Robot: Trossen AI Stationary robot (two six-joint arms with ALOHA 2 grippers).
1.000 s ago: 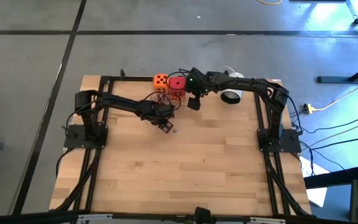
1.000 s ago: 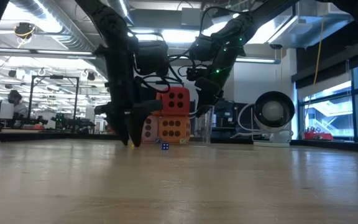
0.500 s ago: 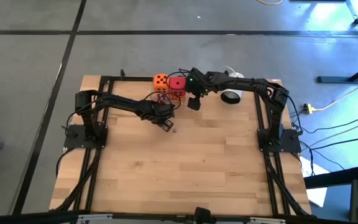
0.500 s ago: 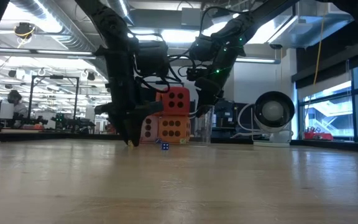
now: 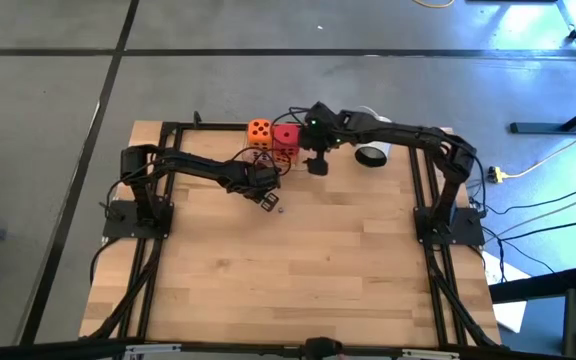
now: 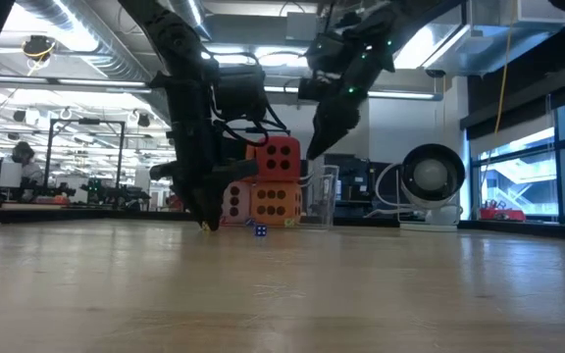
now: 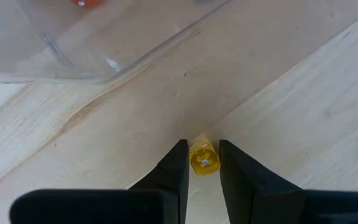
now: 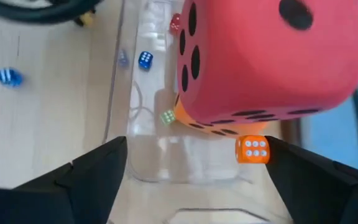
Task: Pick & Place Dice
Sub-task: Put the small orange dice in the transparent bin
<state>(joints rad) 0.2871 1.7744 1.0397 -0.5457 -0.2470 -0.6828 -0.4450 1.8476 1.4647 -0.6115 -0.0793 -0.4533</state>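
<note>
The red die [image 6: 277, 157] sits on top of an orange die [image 6: 274, 202], with the pale pink die [image 6: 233, 203] beside that one. A second orange die [image 5: 259, 129] lies left of the red die [image 5: 285, 135] near the far edge. My left gripper [image 5: 268, 198] is low at the table, near of the dice, shut on a tiny yellow die [image 7: 204, 160]. My right gripper [image 8: 196, 142] is open and hangs raised just right of the stack [image 6: 324, 132]; the red die [image 8: 272, 56] fills its wrist view. My left gripper pinches the tiny yellow die by two opposite sides [image 7: 194, 163], between its two fingers [image 7: 176, 165]. The fingers come from above, slanting down. The yellow die is at table level [image 6: 207, 226]; whether it rests on the wood I cannot tell.
A clear plastic tray [image 8: 142, 155] lies around the dice and holds tiny red [image 8: 252, 150], blue [image 8: 145, 60] and green [image 8: 166, 116] dice. A tiny blue die [image 6: 260, 229] lies on the wood. A round white device [image 5: 371, 152] stands right of the dice. Bare wood spreads toward the near edge.
My right gripper has risen, now higher beside the red die, still open. The left gripper has closed; the big dice have kept still.
</note>
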